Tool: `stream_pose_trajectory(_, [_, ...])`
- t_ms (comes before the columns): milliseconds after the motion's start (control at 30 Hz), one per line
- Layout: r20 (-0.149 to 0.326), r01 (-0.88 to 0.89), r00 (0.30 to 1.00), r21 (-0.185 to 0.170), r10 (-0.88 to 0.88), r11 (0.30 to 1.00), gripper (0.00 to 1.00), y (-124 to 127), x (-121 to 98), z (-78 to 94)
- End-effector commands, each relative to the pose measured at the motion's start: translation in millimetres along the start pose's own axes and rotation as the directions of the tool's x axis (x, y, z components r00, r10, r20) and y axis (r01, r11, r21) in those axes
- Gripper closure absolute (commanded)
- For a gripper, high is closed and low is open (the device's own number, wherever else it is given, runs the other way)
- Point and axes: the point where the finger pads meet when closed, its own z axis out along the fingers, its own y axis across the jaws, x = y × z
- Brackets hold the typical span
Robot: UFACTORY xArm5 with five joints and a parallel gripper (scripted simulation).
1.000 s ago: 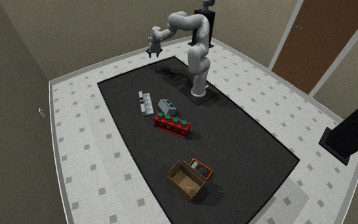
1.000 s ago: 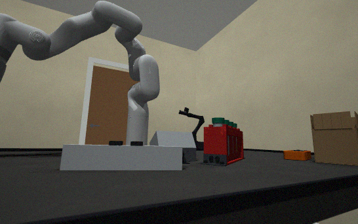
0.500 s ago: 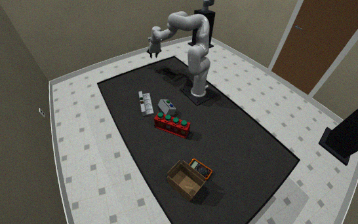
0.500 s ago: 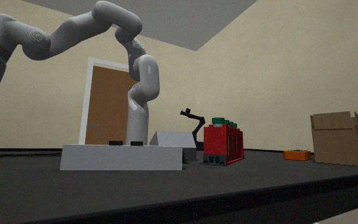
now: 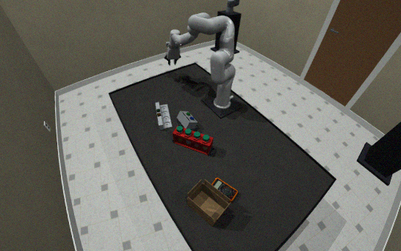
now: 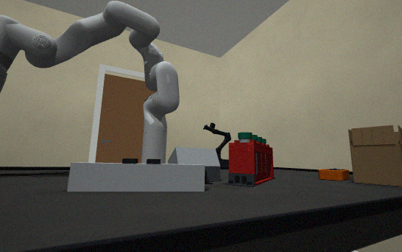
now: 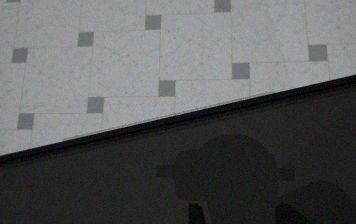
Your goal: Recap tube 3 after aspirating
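The red decapping station (image 5: 192,141) stands mid-mat with four tubes, each with a green cap on; it also shows in the exterior view (image 6: 251,162). The white cap tray (image 5: 164,115) lies beside it with its nests empty and both lamps dark. The grey key housing (image 5: 186,119) with the blue and green keys sits between them, unlit. My gripper (image 5: 172,62) hangs high over the far corner of the mat, far from the station. Its fingers stand partly apart with nothing between them. The wrist view shows only the mat edge, the tiles and my shadow.
An open cardboard box (image 5: 208,200) and an orange tray (image 5: 225,188) sit at the near end of the mat. The arm's base (image 5: 222,103) stands at the mat's far right edge. Black pedestals stand at the back and at the right.
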Motion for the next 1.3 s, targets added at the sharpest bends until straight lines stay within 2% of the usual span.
stream_pose_trajectory(0, [0.001, 0.016, 1.0, 0.002, -0.016, 1.0, 0.54, -2.8, -6.3, -3.5])
stream_pose_trajectory(33, [0.013, 0.044, 0.999, 0.015, -0.044, 0.999, 0.54, -7.2, -8.6, -4.0])
stream_pose_trajectory(300, [0.013, 0.045, 0.999, 0.015, -0.045, 0.999, 0.54, -36.9, -24.2, -7.3])
stream_pose_trajectory(367, [0.034, 0.089, 0.995, 0.026, -0.09, 0.996, 0.54, -44.2, -31.0, -8.5])
stream_pose_trajectory(467, [0.034, 0.089, 0.995, 0.026, -0.09, 0.996, 0.54, -55.2, -41.1, -10.2])
stream_pose_trajectory(533, [0.034, 0.089, 0.995, 0.026, -0.09, 0.996, 0.54, -55.2, -41.1, -10.2])
stream_pose_trajectory(667, [0.034, 0.089, 0.995, 0.026, -0.09, 0.996, 0.54, -69.2, -53.9, -12.3])
stream_pose_trajectory(733, [0.054, 0.133, 0.989, 0.035, -0.135, 0.99, 0.54, -75.9, -61.3, -13.6])
stream_pose_trajectory(933, [0.054, 0.133, 0.989, 0.035, -0.135, 0.99, 0.54, -96.1, -83.2, -17.6])
stream_pose_trajectory(1100, [0.067, 0.163, 0.984, 0.041, -0.165, 0.986, 0.54, -101.4, -89.7, -18.8])
stream_pose_trajectory(1267, [0.073, 0.177, 0.981, 0.044, -0.18, 0.983, 0.54, -116.5, -109.4, -22.5])
